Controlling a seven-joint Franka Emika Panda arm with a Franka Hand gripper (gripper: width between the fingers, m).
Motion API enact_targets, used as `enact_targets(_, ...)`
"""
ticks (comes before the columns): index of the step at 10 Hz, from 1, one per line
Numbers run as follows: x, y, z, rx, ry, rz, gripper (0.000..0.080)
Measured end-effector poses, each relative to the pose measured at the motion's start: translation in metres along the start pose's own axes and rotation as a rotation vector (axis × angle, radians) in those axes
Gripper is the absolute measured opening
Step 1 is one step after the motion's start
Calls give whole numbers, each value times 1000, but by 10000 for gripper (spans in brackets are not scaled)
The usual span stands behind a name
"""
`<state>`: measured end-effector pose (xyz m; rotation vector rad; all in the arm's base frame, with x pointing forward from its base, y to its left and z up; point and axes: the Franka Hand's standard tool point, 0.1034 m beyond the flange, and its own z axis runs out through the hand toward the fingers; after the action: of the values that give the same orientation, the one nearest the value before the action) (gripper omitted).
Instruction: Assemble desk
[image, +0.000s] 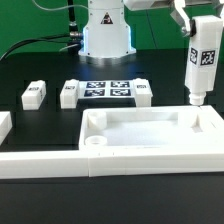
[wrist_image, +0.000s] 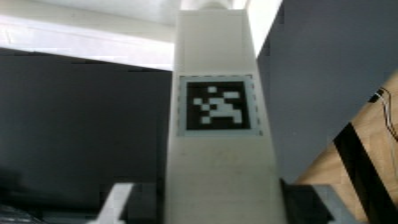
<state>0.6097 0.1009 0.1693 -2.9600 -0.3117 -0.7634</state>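
The desk top (image: 150, 140) is a large white tray-like rectangle with round corner sockets, lying open side up on the black table. My gripper (image: 188, 28) is shut on a white square leg (image: 201, 70) with a black-and-white tag. It holds the leg upright, its lower end at the top's far corner on the exterior view's right. In the wrist view the leg (wrist_image: 222, 120) fills the middle between my fingers (wrist_image: 125, 205). Three more legs lie on the table: one (image: 33, 95), another (image: 68, 94), a third (image: 142, 94).
The marker board (image: 106, 90) lies flat between two of the loose legs. A long low white border wall (image: 40, 160) runs along the front. The robot base (image: 106, 35) stands at the back. Another white piece (image: 4, 125) sits at the exterior view's left edge.
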Motion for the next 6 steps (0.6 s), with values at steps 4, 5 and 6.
enact_targets(4,9,3,23,4,-2,7,288)
enact_targets(5,11,3,28,6,-2,7,288)
enact_targets(6,10,8,36,4,-8,10,288)
